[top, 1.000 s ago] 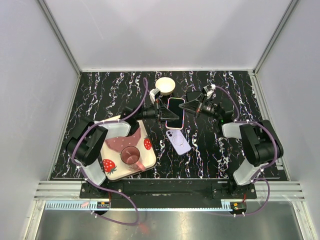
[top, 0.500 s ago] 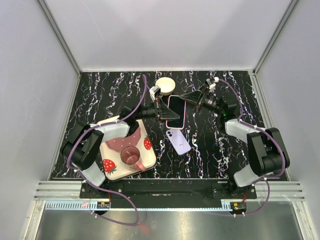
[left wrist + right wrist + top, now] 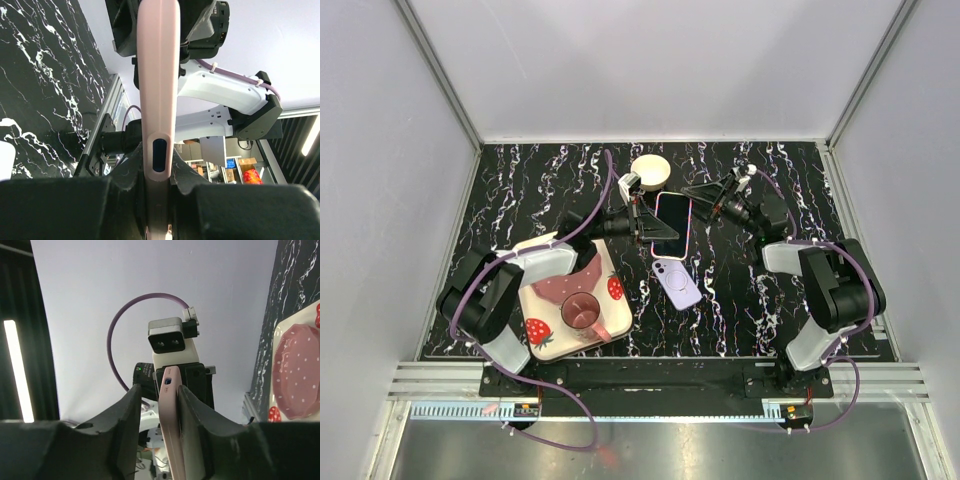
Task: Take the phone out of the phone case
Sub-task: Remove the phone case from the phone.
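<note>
The phone [image 3: 671, 222] sits in its pink phone case [image 3: 156, 75], screen up, near the middle of the tabletop [image 3: 520, 190], at 12 o'clock from my 2 bases. It spans the gap between my 2 end effectors and looks lifted off the surface, though I cannot be sure.

My left end effector [image 3: 652, 229] is nearly closed, clamped on the case's long edge at the phone's 9 o'clock. In the left wrist view the pink rim with its side-button cutout runs straight up between the fingers. My right end effector [image 3: 692, 203] straddles the opposite edge at about 2 o'clock. The pink rim stands between its fingers in the right wrist view, but I cannot tell whether they are pinching it or only bracketing it.

A purple device [image 3: 677, 282] lies flat at 6 o'clock from the held phone, well apart from both end effectors.

I judge the phone to be stiff, moderately heavy, smooth and breakable at the glass, while the case is thin and should flex at its lip. The better hold seems to be 1 end effector on the case rim alone. The other should peel a corner lip back rather than squeeze across the screen, since a slippery phone could drop once free.
</note>
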Action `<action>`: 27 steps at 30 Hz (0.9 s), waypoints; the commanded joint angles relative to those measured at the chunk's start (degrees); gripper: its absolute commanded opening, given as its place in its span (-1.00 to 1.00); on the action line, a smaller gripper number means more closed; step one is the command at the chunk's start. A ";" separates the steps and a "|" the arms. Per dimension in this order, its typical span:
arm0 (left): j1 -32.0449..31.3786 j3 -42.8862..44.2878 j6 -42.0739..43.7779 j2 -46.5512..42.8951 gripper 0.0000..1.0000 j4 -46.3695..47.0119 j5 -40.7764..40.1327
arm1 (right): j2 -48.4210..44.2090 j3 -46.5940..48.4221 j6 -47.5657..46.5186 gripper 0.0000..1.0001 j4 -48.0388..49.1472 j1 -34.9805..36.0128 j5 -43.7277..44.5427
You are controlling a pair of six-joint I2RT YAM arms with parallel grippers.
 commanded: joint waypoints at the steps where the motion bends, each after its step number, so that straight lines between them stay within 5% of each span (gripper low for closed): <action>1: -0.31 1.41 2.69 -2.90 -1.00 1.76 0.62 | 1.35 1.65 8.51 -0.17 15.46 -0.20 5.24; 4: -0.31 1.41 2.69 -2.90 -1.00 1.67 0.26 | 0.74 1.65 8.79 -0.35 15.03 -0.20 5.86; 5: -0.31 1.41 2.60 -2.90 -1.00 1.67 0.26 | 0.65 1.74 8.70 -0.62 15.11 -0.29 5.86; 8: -0.31 1.32 2.69 -2.99 -1.00 1.67 0.09 | 0.48 1.48 8.79 -1.00 15.20 -0.20 5.86; 18: -0.31 3.25 9.44 -5.79 -1.00 -2.10 0.70 | -2.42 0.16 17.12 -1.00 17.31 -0.11 9.98; 27: -0.31 13.44 20.00 -9.05 -1.00 -11.16 3.24 | -7.78 -0.63 25.83 -1.00 17.57 0.50 16.23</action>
